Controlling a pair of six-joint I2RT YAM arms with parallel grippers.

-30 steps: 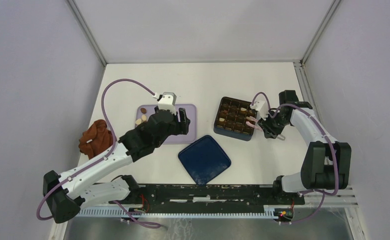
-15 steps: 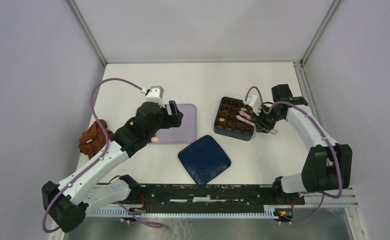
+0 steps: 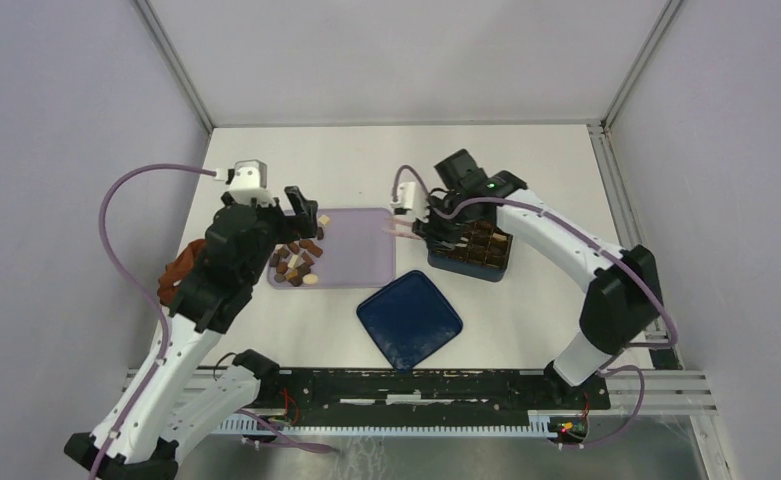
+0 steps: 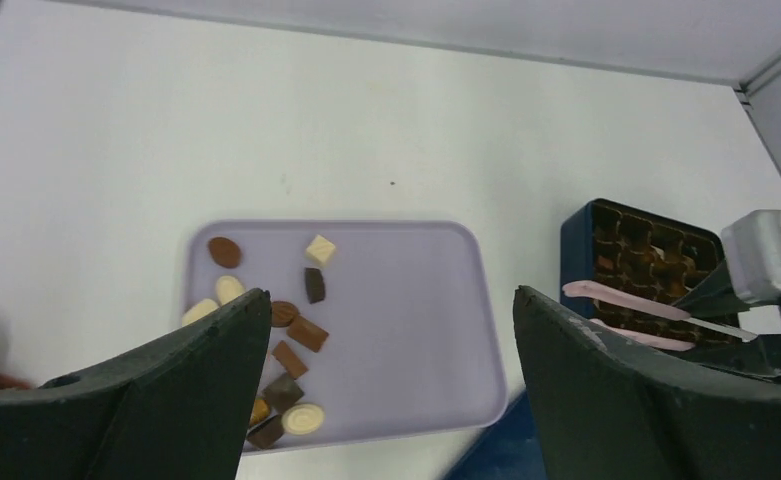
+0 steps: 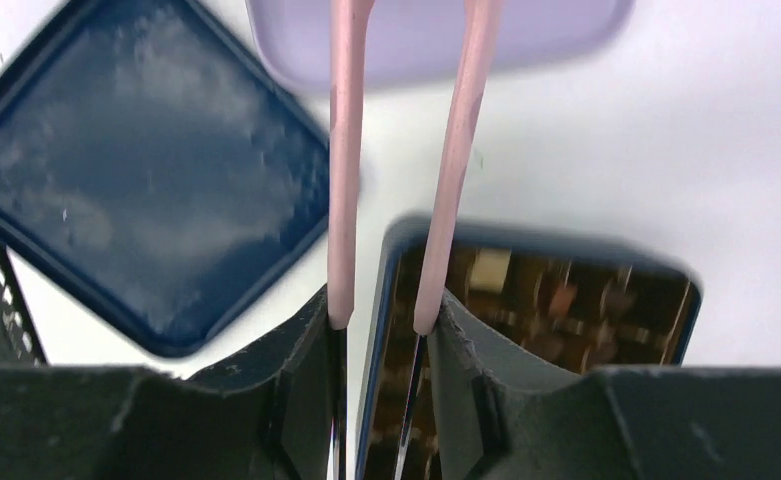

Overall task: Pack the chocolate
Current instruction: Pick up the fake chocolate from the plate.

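Observation:
Several pieces of chocolate [image 3: 296,262], dark brown, mid brown and cream-white, lie on the left part of a lilac tray [image 3: 361,250]. They show again in the left wrist view [image 4: 286,335]. My left gripper [image 3: 304,212] hangs open above them with nothing between its jaws [image 4: 391,295]. My right gripper [image 3: 428,226] is shut on pink tongs [image 3: 402,228], held over the left edge of the dark compartment box [image 3: 474,246]. The tongs' two arms [image 5: 344,150] stand apart and point toward the tray. Their tips run out of the right wrist view. Some chocolate sits in the box [image 5: 566,290].
A dark blue lid [image 3: 409,318] lies flat in front of the tray and box. A reddish-brown cloth [image 3: 178,272] is bunched at the table's left edge, partly behind my left arm. Grey walls close in the table on three sides.
My left arm has drawn back to the left and risen, uncovering the chocolate on the tray, and its jaws have opened wider. My right arm has swung left across the box with the tongs.

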